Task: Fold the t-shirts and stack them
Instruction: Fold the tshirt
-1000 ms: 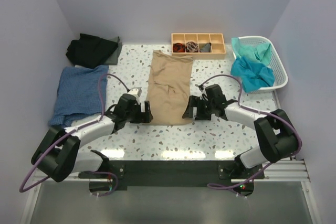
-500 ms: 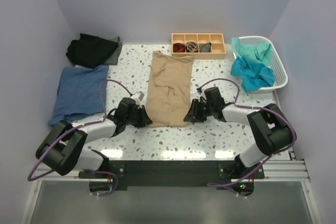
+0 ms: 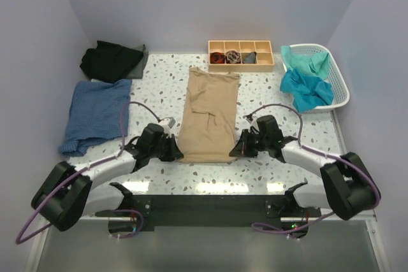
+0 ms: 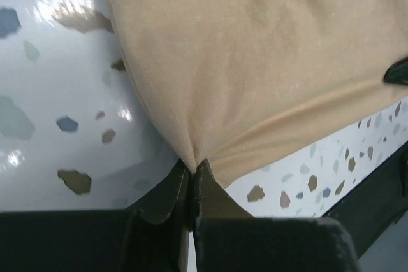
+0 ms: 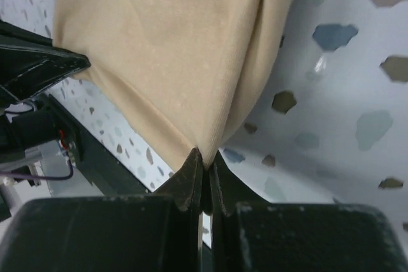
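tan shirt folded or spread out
Partly folded: the tan shirt lies as a long narrow strip, no sleeves sticking out, not yet doubled end to end.

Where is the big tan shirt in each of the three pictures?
Top view: the tan shirt lies flat in the middle, running up the picture.
Left wrist view: it fills the upper right, its corner pinched in the left gripper.
Right wrist view: it fills the upper left, its corner pinched in the right gripper.
Shared landmark: the speckled table beside the shirt.
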